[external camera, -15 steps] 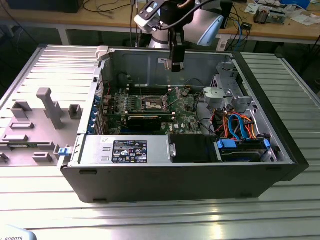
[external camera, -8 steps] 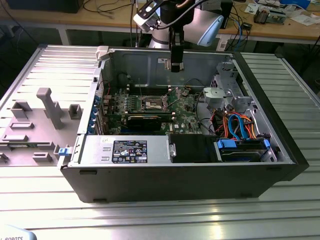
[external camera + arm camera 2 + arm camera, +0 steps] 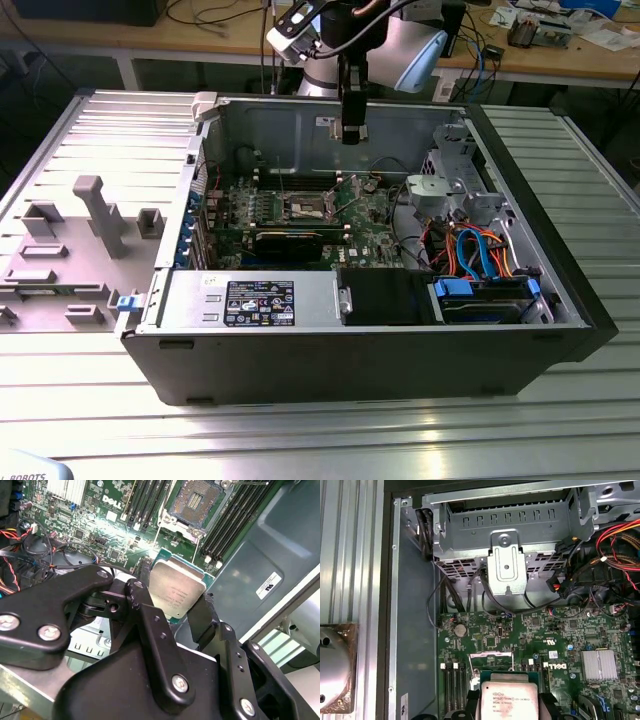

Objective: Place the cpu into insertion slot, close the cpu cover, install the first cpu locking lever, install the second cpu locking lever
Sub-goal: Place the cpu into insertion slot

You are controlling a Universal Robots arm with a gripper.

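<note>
My gripper (image 3: 352,128) hangs inside the open computer case, above the green board and near the case's back wall. It is shut on the cpu (image 3: 177,587), a flat silver-grey square chip pinched at two opposite edges between the black fingers (image 3: 142,602). The first wrist view shows the cpu (image 3: 510,702) face-up with print on its top. The insertion slot (image 3: 197,500) lies uncovered on the board below and beyond the chip, its dark pin field ringed by a silver rim. From the exterior view the insertion slot (image 3: 307,208) sits lower and to the left of the gripper. I cannot make out the cpu cover.
Long memory slots (image 3: 235,517) flank the socket. A black expansion card (image 3: 290,240) lies in front of it. A drive cage (image 3: 507,565) with red, orange and blue cables (image 3: 470,250) stands on the exterior view's right. Grey fixtures (image 3: 95,215) sit outside the case on the left.
</note>
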